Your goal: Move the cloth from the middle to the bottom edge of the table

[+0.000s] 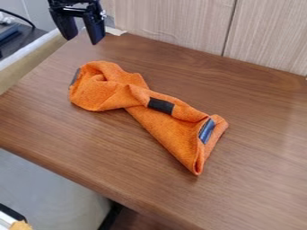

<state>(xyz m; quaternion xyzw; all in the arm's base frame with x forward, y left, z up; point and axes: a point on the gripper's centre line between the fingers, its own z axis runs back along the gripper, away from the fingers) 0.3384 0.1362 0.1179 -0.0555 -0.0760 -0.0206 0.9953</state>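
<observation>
Orange cloth (165,128) on tbl (258,179), lower & R of pincer (83,40) in view, apart; pincer's spread.

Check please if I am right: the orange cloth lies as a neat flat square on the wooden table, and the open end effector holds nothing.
Not the shape: the camera view shows the orange cloth bunched and twisted into a long form, not a square. It does lie on the wooden table, and the open end effector holds nothing.
</observation>
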